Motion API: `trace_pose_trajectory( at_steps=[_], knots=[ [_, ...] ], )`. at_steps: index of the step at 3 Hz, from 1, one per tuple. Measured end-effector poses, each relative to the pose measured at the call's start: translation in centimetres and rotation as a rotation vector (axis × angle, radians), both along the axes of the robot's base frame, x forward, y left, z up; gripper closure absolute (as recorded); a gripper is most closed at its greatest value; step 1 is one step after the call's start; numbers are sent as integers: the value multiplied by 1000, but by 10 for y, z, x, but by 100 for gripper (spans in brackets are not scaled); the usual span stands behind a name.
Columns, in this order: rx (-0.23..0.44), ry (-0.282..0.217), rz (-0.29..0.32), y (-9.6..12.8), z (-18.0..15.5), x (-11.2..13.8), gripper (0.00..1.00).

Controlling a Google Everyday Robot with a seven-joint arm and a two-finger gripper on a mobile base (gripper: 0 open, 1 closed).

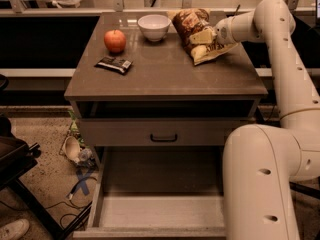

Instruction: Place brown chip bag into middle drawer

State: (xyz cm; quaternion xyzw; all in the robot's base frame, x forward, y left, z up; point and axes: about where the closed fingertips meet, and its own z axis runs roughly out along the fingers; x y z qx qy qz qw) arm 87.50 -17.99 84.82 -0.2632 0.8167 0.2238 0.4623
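The brown chip bag (188,23) lies tilted at the back right of the cabinet top (165,76), right of the bowl. My gripper (204,38) reaches in from the right and is shut on the bag's near right part, with pale fingers (200,35) across the crinkled foil. The middle drawer (160,211) is pulled out low at the front, below the cabinet, and its pale floor is bare. My arm's lower link (260,184) hides the drawer's right side.
A white bowl (154,26), a red apple (115,40) and a small black wrapper (114,64) sit on the top's left half. A flat front panel with a black handle (164,137) is above the open drawer. Clutter and cables (75,156) lie on the floor at the left.
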Motion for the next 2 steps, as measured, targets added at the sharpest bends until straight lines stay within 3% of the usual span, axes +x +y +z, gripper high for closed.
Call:
trace_pose_trajectory(
  at_steps=[1,2],
  knots=[
    [-88,-38,-7,6,44,-7,100],
    [-317,-105,-26,30,123,-26,100]
  ],
)
